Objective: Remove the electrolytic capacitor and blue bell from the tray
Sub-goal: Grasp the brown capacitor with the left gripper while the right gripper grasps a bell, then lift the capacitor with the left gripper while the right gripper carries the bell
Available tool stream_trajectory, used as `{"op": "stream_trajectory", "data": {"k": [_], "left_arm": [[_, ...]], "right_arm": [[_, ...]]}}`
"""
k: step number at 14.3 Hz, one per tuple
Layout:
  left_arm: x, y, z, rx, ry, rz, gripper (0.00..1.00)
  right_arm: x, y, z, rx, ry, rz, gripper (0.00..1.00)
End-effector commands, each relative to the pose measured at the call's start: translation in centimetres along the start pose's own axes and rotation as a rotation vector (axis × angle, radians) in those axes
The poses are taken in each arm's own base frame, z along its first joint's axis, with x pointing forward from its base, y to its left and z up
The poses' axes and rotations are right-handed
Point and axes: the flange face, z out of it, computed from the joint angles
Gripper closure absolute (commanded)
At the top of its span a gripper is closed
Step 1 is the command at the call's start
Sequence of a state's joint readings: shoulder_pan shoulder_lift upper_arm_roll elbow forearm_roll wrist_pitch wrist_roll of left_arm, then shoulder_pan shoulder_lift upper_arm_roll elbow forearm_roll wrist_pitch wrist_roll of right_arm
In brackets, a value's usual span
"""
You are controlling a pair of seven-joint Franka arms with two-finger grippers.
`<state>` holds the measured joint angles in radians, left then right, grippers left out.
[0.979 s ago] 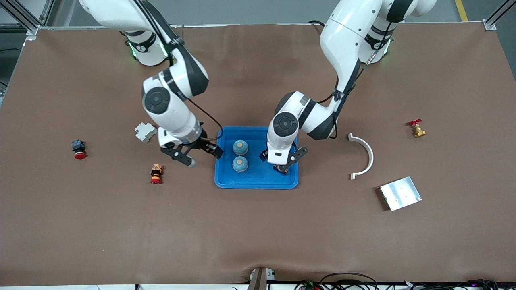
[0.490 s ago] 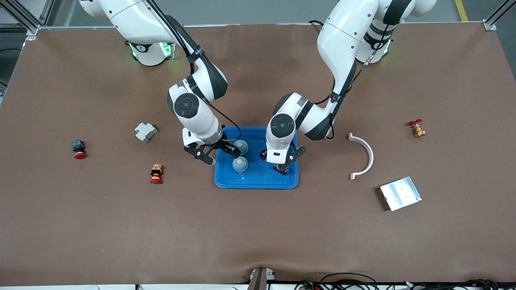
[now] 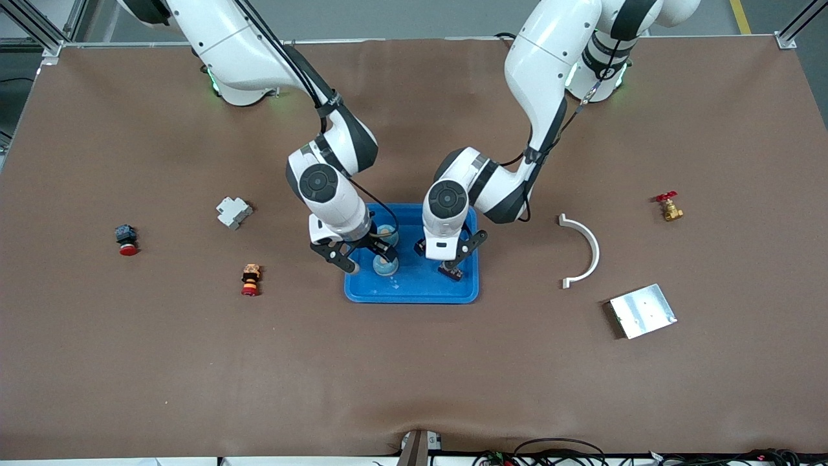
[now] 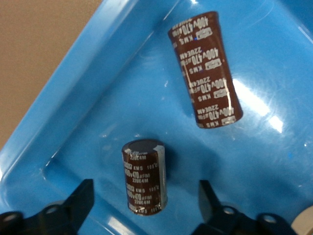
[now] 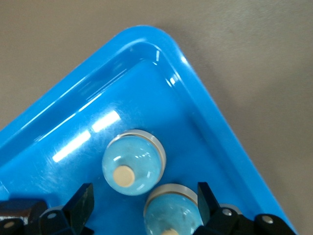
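Front view: right claw [image 3: 365, 254] is arriving spread over the tray's [image 3: 412, 296] bells — left claw [image 3: 447, 260], spread, is straddling a capacitor [image 4: 144, 176].

Place: robotics lab | Evidence: aluminium frame posts [image 3: 39, 29], brown mat-covered table [image 3: 414, 362], loose cables [image 3: 556, 450]

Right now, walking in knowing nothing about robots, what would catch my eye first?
Probably the bright blue tray mid-table, with both white arms bent down into it. The right gripper, jaws open, is over two blue bells; the left gripper, jaws open, is over two brown electrolytic capacitors. A silver metal plate lies toward the left arm's end.
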<state>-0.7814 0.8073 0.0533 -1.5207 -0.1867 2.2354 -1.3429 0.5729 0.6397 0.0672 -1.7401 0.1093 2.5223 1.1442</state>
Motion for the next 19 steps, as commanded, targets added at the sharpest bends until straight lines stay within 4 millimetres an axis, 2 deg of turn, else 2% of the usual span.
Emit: {"op": "stream_trajectory", "data": {"k": [1,3,5,7,9,10,15,19], "left_arm": [[-0.3,0.2,0.0,-0.008,-0.005,-0.088,0.61],[-0.7,0.3,-0.3,-0.011,0.005,-0.160,0.84],[-0.7,0.3,-0.3,-0.011,0.006,-0.163,0.94],[-0.5,0.3,-0.7,-0.016,0.007,-0.166,0.96],[-0.5,0.4,-1.5,-0.016,0.006,-0.166,0.96],[-0.5,0.3,-2.8,-0.018,0.003,-0.167,0.96],[-0.4,-0.2,-5.5,0.011,-0.008,-0.166,1.00],[-0.6,-1.2,-8.0,0.058,-0.006,-0.123,1.00]], "right_arm": [[-0.1,-1.4,1.1,-0.002,0.032,0.019,0.06],[-0.4,-1.6,1.8,0.011,0.038,0.016,0.09],[-0.7,-1.7,2.4,0.015,0.039,0.013,0.10],[-0.6,-1.6,2.8,0.020,0.041,0.015,0.10],[-1.0,-1.7,3.3,0.022,0.041,0.009,0.17],[-1.0,-1.7,3.6,0.022,0.042,0.009,0.21],[-1.2,-1.9,4.9,0.009,0.068,-0.001,0.22],[-1.1,-1.9,5.1,0.008,0.070,0.004,0.45]]}}
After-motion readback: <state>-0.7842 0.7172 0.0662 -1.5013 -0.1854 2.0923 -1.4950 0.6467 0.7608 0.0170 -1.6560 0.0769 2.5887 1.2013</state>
